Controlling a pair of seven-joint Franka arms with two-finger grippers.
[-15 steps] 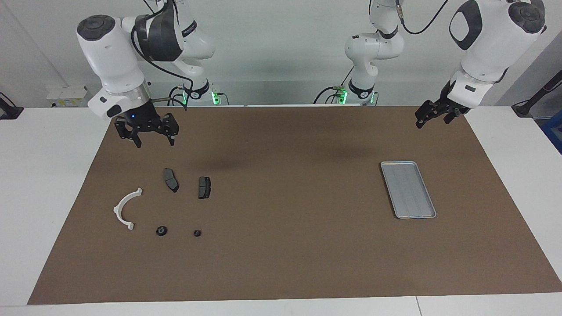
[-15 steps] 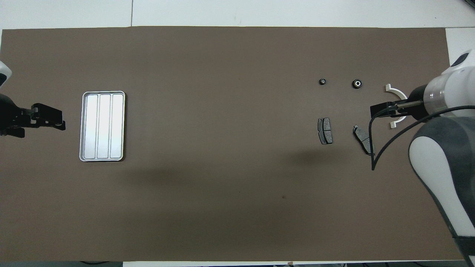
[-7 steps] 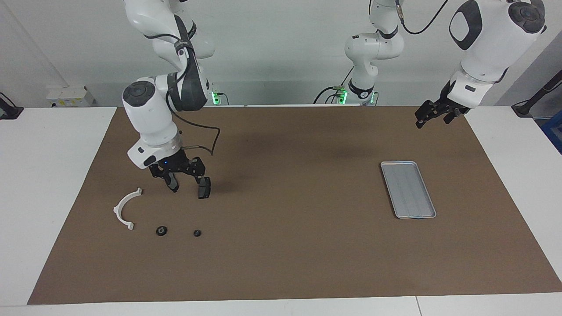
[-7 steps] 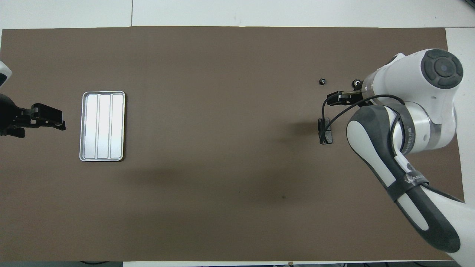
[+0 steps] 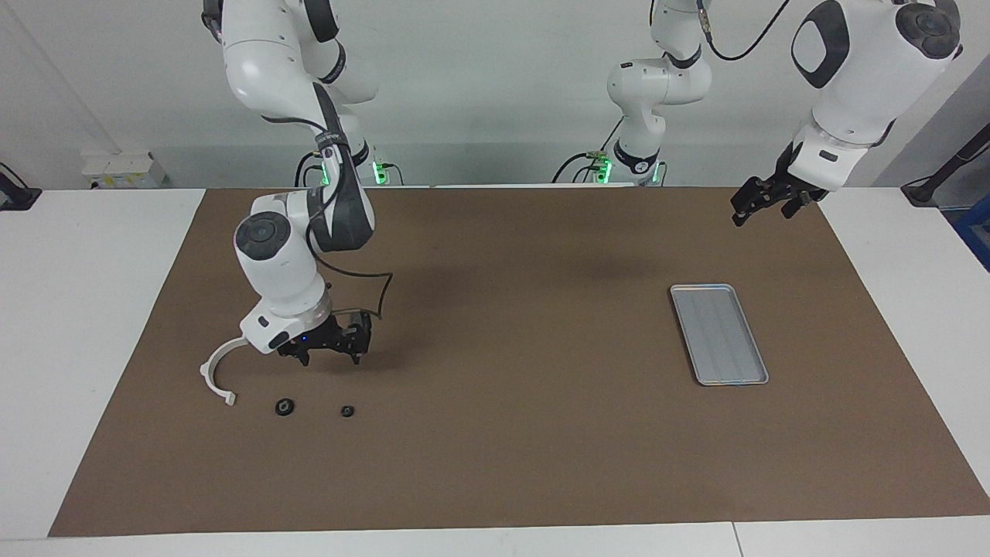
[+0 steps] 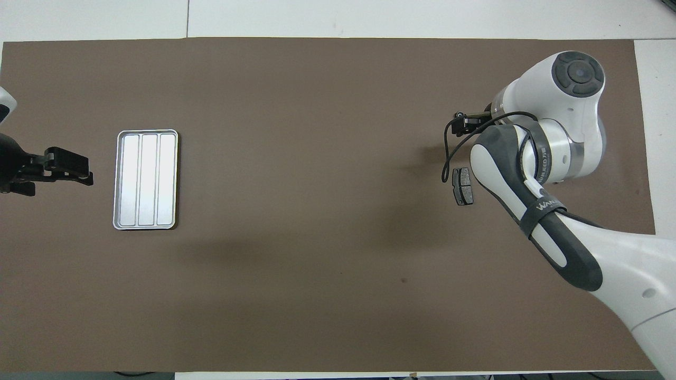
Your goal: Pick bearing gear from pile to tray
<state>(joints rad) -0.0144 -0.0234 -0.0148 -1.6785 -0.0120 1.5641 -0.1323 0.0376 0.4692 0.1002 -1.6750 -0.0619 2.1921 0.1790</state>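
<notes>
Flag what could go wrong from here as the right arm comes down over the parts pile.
1. The open right gripper sits low over the small black round pieces, near the two dark grey pad-shaped plates; it may grab the wrong part.
2. The white curved half-ring bracket lies right beside the wrist; it could get knocked.
3. The small rectangular silver-grey metal tray sits at the left arm's end, a long carry; the open left gripper waits above the mat.

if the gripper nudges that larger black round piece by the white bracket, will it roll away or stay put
The larger black round piece lies flat on the brown mat, so it would probably slide rather than roll. It looks small and rigid, likely light, so a nudge could skid it toward the white bracket. Tipped onto its edge, it might roll.
</notes>
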